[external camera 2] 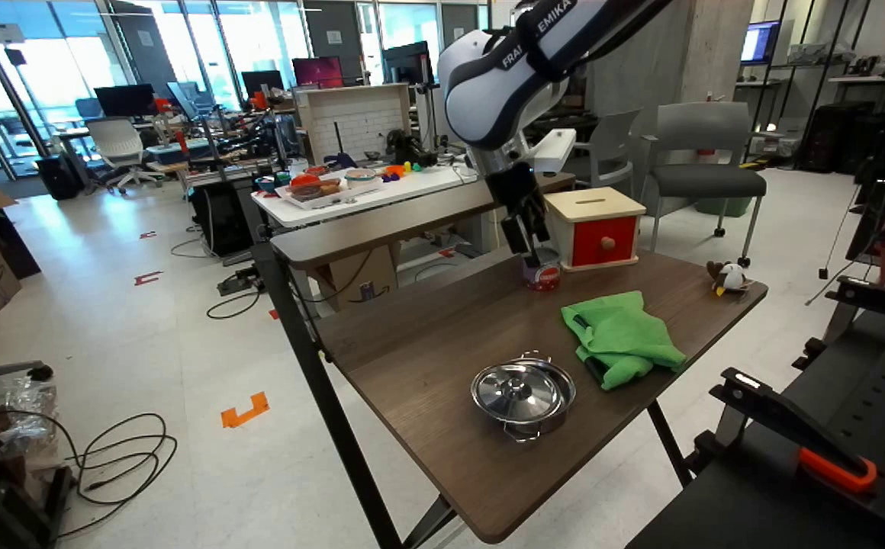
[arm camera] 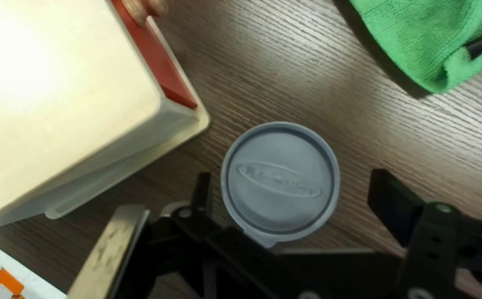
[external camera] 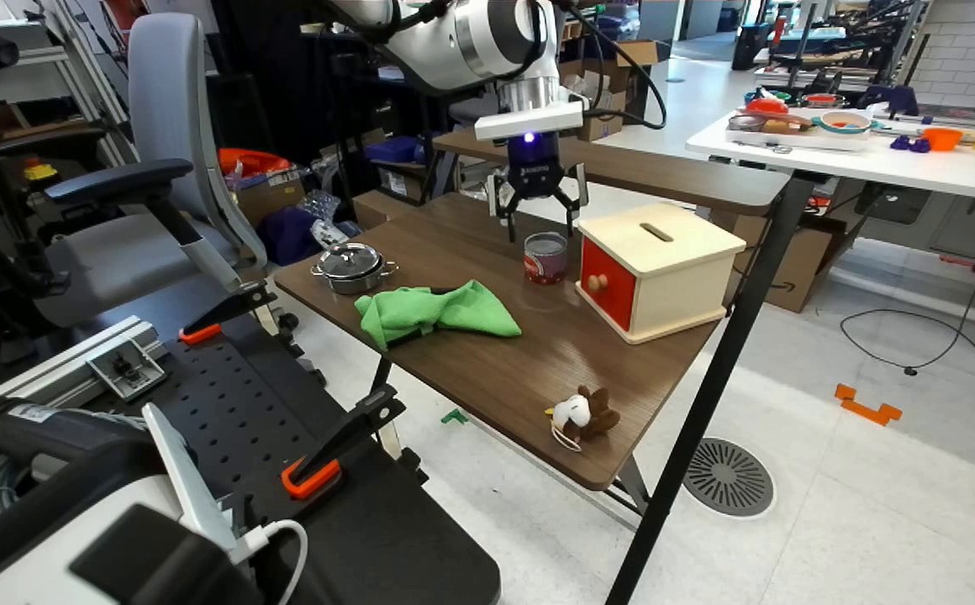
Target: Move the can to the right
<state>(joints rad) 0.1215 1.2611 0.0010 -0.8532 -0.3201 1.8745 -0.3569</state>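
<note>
Brown tabletop: can upright, just beside the red-fronted wooden box. My arm hangs overhead, gripper pointing down, fingers spread apart near the can's top.

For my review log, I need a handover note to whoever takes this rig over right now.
Gripper: open, poised near the top of the can; exact height unclear. In the wrist view the grey lid shows between the jaws, with space on either side.
Can: upright on the brown table, beside the wooden box with the red front.
Done: jaws appear lined up with the can; can already grasped and let go.
Left: just back the open gripper away from the can. Whose right is meant isn't clear.
</note>
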